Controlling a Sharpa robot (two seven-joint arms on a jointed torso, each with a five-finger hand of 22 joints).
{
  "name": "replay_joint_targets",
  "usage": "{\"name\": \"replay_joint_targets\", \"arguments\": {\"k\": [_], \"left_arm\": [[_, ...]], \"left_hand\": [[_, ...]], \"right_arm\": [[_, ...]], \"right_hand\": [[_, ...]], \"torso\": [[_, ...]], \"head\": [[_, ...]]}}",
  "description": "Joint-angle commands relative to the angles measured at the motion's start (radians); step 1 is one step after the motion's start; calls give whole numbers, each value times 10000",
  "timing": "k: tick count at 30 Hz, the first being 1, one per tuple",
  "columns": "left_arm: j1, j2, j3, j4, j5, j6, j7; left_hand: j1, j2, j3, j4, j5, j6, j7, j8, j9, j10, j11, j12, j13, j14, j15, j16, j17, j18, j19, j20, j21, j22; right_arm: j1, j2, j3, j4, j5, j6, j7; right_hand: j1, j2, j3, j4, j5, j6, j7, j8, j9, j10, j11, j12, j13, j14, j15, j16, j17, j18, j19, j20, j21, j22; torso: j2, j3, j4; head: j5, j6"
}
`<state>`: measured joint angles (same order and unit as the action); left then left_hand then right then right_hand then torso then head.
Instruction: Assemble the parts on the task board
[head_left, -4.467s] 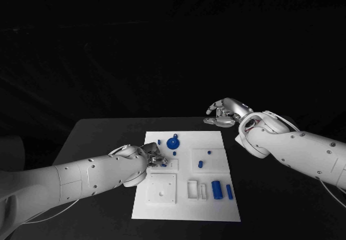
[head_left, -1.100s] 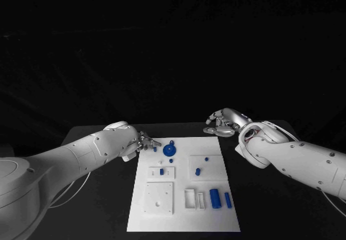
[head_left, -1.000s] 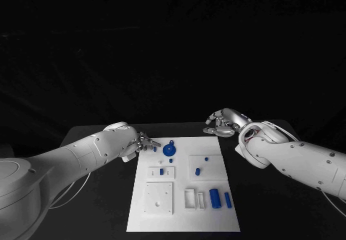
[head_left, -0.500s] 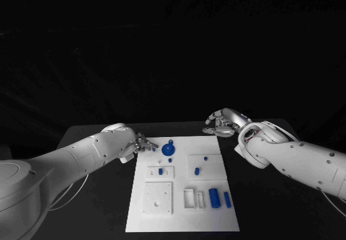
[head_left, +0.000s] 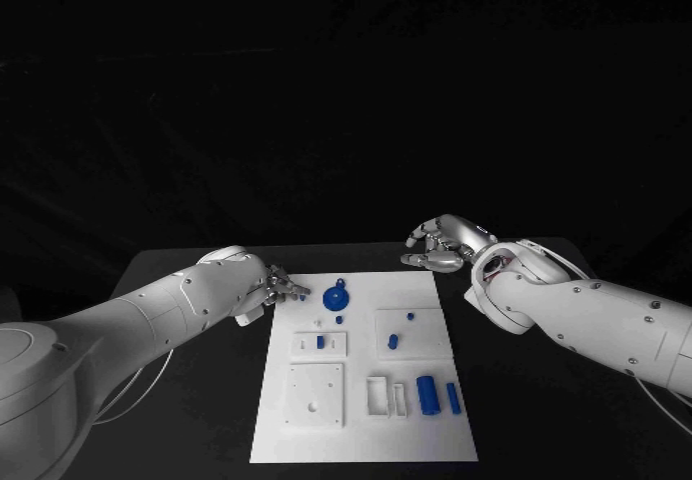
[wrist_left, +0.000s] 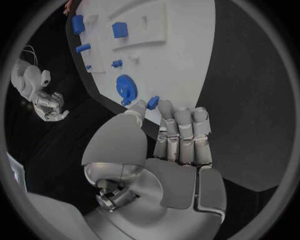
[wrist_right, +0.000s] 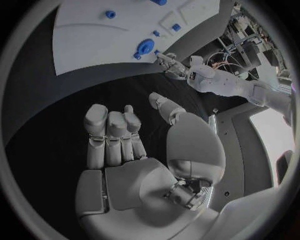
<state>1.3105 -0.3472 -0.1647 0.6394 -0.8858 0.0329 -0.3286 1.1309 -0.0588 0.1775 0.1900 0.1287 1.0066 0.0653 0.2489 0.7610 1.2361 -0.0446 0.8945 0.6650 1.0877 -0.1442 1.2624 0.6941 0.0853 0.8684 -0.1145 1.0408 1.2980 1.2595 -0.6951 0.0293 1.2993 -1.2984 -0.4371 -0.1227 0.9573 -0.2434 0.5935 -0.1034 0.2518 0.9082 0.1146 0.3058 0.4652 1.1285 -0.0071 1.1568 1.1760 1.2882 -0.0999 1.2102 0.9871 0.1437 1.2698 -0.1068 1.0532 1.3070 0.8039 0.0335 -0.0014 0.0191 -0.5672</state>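
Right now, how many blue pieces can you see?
8: a small piece at the left robot hand, the gear beside it, a dot below the gear, two pegs and another dot farther in, two rods nearest the robot. Tiny ones may be hidden.

small blue part (wrist_left: 153, 102): at the left hand (wrist_left: 178, 137) fingertips, contact too small to tell
white rectangular task board (wrist_left: 187, 45): far end cut off by the circle's rim
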Motion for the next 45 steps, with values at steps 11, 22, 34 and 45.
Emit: {"name": "replay_joint_targets", "arguments": {"k": [11,22,34,45], "left_arm": [[-4,49,0,-32,360,191,303],[-4,72,0,-111,371,177,324],[-4,88,0,-223,589,-21,401],[16,-391,18,347,2179,-650,396]], "left_hand": [[1256,666,-421,-146,166,65,25,-24,-107,33,10,-79,-121,-116,-9,69,-89,-242,-113,-1191,-131,109],[2239,1219,-719,-628,758,278,4,-2,-211,169,-2,-188,-221,-98,-3,103,-146,-296,-135,-1169,-214,195],[2558,613,1335,-578,77,542,-32,-37,-368,377,-61,-294,-295,24,-24,152,-214,-354,16,-1177,-273,250],[415,651,2539,-2571,1863,998,-255,239,-180,695,-163,-222,-201,266,-160,405,-183,-363,167,-1242,15,307]], "right_arm": [[-2,35,5,-28,-25,52,53],[-2,51,5,-46,-25,52,61],[-3,81,5,-103,-21,55,71],[-3,16,5,-108,8,54,74]], "right_hand": [[-3,4,-34,3,39,46,92,-7,9,-525,178,46,-14,73,7,-32,16,1181,-10,-65,-63,12],[3,6,-35,4,40,48,92,-6,11,-523,178,50,-17,75,7,-33,18,1181,-8,-66,-63,14],[-6,3,-43,12,38,53,92,-4,13,-520,178,53,-19,77,7,-34,20,1181,-6,-65,-63,15],[-6,4,-46,15,39,56,91,-3,15,-519,177,55,-21,78,6,-34,21,1181,-4,-65,-64,16]], "torso": [[2,2,5],[2,1,7],[3,7,5],[-13,-1,19]], "head": [[22,-3],[23,-9],[43,-24],[65,-9]]}}
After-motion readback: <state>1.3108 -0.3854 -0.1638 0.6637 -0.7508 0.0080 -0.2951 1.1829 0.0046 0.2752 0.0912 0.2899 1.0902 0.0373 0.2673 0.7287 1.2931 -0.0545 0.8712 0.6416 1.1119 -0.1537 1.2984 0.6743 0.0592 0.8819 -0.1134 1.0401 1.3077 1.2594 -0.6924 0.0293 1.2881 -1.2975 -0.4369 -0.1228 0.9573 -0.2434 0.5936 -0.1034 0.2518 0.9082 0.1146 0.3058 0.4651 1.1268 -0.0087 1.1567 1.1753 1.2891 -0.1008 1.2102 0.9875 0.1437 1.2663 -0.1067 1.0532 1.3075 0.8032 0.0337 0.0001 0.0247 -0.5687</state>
